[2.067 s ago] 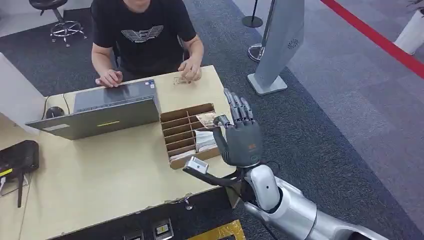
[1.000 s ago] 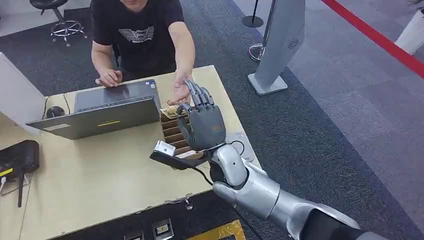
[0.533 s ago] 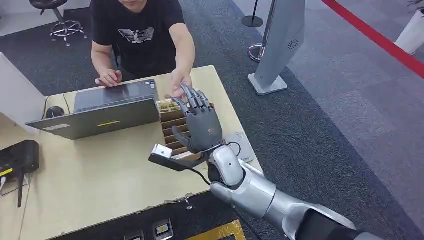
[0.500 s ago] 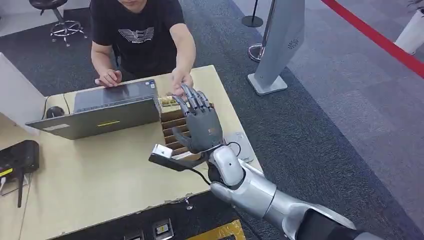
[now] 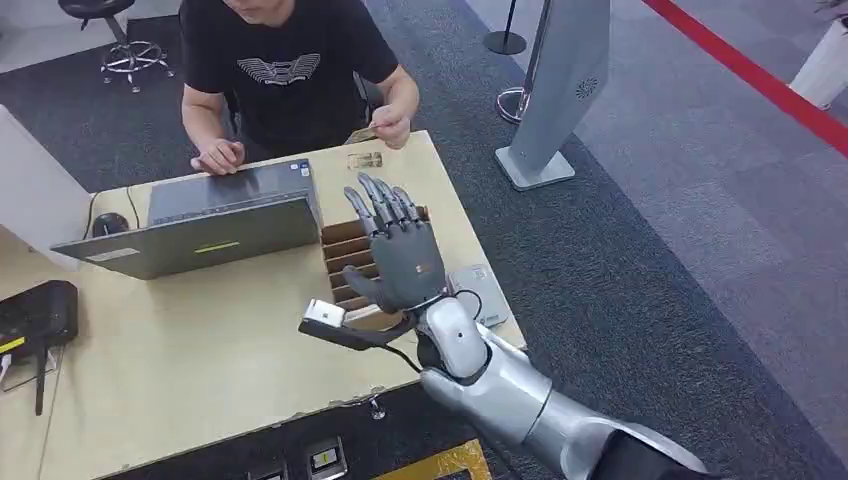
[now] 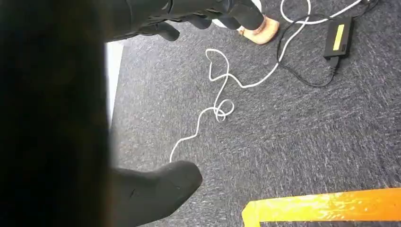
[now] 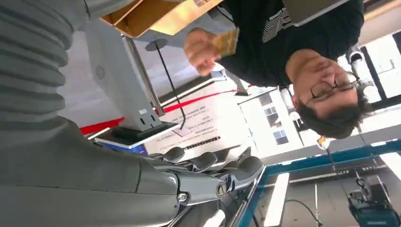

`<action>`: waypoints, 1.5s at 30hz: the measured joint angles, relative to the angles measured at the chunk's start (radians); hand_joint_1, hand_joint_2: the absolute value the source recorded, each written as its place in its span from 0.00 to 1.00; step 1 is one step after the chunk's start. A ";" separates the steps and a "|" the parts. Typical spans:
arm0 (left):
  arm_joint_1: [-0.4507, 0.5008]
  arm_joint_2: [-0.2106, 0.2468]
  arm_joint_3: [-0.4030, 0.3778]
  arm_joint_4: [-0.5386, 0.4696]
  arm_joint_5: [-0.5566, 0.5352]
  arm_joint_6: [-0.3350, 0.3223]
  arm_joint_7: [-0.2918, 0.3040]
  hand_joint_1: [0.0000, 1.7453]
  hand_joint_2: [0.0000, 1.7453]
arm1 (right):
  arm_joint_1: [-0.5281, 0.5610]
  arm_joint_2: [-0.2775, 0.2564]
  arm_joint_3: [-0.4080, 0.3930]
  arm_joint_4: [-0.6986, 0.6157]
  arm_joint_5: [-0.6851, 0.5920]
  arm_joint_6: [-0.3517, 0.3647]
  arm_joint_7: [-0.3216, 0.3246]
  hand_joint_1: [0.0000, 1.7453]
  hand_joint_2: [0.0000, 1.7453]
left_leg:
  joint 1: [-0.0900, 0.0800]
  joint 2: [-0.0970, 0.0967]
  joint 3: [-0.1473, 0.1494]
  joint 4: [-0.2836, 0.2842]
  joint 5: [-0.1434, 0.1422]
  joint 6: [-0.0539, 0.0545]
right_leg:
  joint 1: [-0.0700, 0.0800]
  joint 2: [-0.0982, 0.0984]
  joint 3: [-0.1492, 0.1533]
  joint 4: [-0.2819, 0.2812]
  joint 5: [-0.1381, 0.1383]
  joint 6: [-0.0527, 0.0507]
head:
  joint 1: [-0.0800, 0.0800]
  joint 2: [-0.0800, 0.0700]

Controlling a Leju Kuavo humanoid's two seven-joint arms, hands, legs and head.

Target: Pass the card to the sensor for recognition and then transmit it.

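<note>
Head view placed the card (image 5: 362, 134) in the upper middle of the frame, pinched in the person's hand (image 5: 390, 126) above the far edge of the table (image 5: 200, 350). We saw the same yellowish card (image 7: 226, 41) in the right wrist view, gripped in that hand (image 7: 202, 49) in front of the person's black shirt.

Below it, near the centre of the head frame, our right hand (image 5: 398, 255) was raised over the wooden divider box (image 5: 345, 252), fingers spread and pointing away from us, with nothing in it. In the right wrist view the fingers (image 7: 208, 163) lay extended along the lower part of the picture, empty as well. A small grey sensor (image 5: 478, 292) lay flat on the table just right of that hand, close to the table's right edge.

Our left hand (image 6: 156, 189) appeared in the left wrist view only as a dark thumb at the lower left and dark fingertips at the top, over grey carpet with a white cable (image 6: 222, 94); we could not tell whether it was open or closed.

Left of the divider box stood an open laptop (image 5: 200, 220), with the person's other hand (image 5: 218, 155) at its far edge. A black device (image 5: 38, 312) sat at the left border of the head frame.
</note>
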 joint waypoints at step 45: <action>0.004 -0.011 0.305 0.026 -0.123 0.000 0.026 0.00 1.00 | 0.539 0.386 -0.775 -0.365 -0.541 -0.005 -0.896 0.00 1.00 | 0.001 0.003 0.001 0.000 -0.001 -0.001 | 0.000 0.003 0.000 0.000 0.000 0.000 | 0.000 0.000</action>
